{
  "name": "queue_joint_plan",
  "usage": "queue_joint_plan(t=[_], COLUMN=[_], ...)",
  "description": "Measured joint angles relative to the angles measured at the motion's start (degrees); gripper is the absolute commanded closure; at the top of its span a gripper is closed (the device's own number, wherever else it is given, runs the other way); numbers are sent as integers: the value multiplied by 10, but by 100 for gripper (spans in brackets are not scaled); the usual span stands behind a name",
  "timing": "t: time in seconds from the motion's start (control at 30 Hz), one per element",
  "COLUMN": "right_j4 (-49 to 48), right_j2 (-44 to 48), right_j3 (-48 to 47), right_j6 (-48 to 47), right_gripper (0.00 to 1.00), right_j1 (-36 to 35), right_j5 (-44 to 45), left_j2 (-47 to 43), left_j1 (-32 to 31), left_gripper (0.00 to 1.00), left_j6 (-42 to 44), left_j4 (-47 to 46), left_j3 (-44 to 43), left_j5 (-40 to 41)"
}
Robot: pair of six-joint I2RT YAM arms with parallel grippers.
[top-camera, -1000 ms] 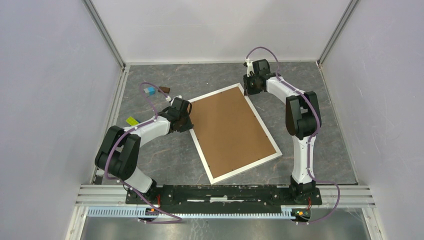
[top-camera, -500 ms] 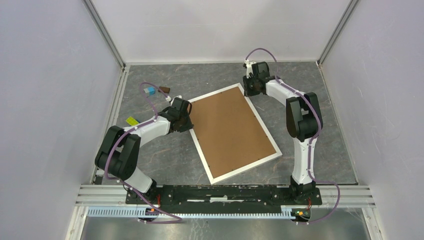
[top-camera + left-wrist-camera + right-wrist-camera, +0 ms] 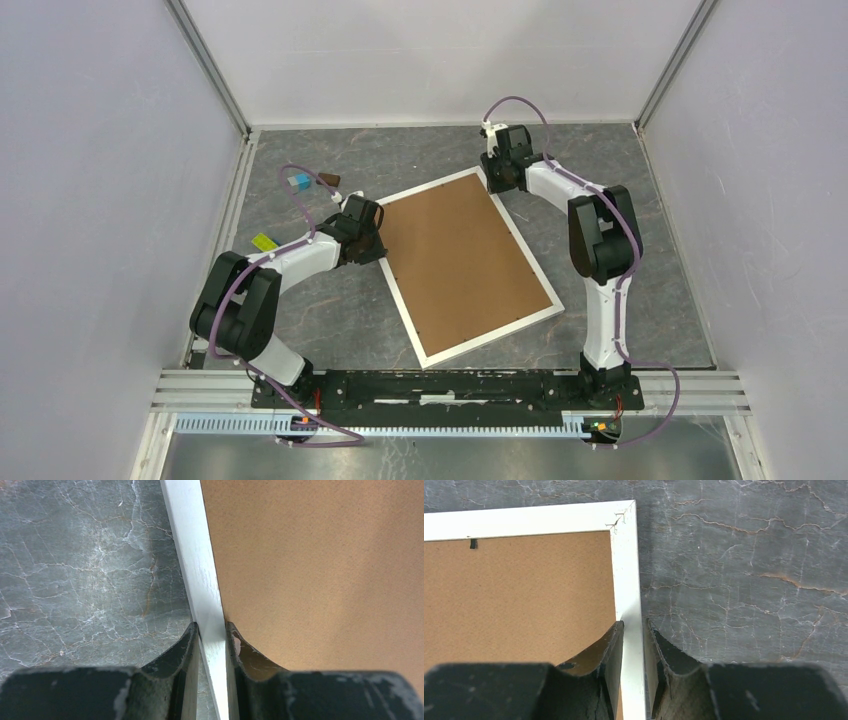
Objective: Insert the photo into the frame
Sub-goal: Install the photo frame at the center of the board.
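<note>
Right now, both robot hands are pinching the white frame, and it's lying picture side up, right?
No. The left hand does pinch the white frame, but the right hand does not yet, and the frame lies with its brown backing board up, not the picture side; the top external view shows that.
</note>
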State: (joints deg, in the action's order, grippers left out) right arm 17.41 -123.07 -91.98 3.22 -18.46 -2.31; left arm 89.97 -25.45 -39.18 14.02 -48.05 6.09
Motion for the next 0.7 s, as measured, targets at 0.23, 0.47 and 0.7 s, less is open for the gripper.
queue_joint_plan(t=[0.23,0.47,0.7], right_j4=[-19,-73,-55], right_j2=[1,20,21], right_j3=[16,63,50], right_j6=[-8,-12,-3], right_gripper=[71,70,67], right_j1=[-16,-23,-12], right_j5=[28,48,18], left_j2=[0,0,0], left_j1=[0,0,0], left_gripper=[98,98,98], left_j6=[0,0,0], left_j4=[0,0,0], left_j3=[0,0,0], left_j5=[0,0,0])
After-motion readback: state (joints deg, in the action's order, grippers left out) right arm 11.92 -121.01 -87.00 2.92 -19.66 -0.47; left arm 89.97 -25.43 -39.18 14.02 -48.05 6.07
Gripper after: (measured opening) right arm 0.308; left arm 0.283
